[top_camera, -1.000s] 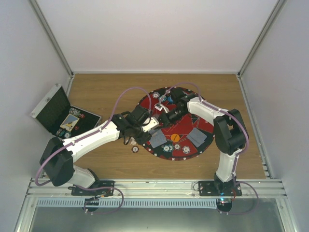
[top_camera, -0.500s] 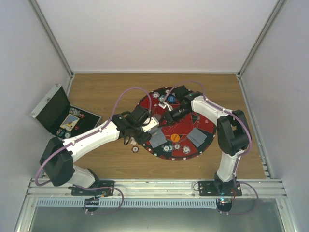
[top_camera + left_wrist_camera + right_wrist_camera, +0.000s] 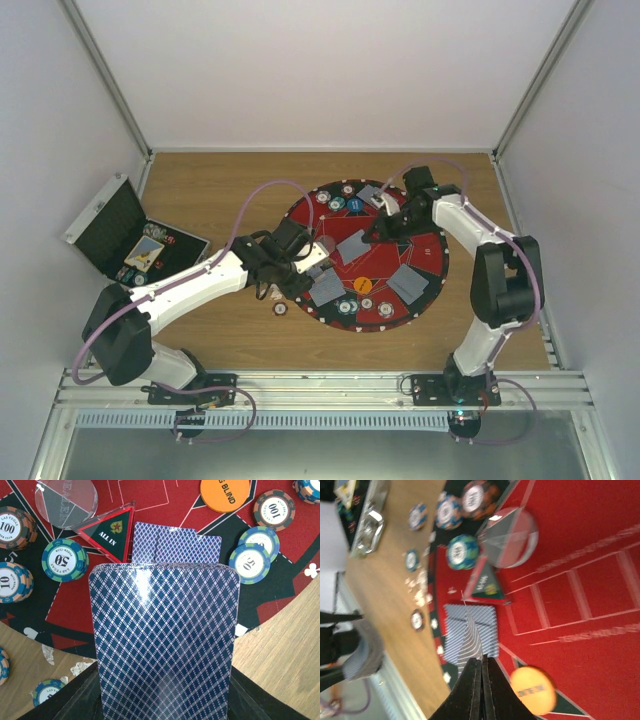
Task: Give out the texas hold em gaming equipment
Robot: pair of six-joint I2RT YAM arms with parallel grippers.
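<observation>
R fingers (image 3: 492, 692) pinch card (image 3: 471, 647) edge; L (image 3: 165, 705) grips deck (image 3: 160, 640).

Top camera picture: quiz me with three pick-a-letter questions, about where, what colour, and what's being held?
1. Where is the black case from the round mat? A on it; B left of it; C right of it.
2. What colour is the BIG BLIND disc? A green; B white; C orange.
3. The left gripper is: A shut on playing cards; B open; C holding a chip.
Answers: B, it sits open on the left side; C, plainly orange; A, cards fill its fingers.
</observation>
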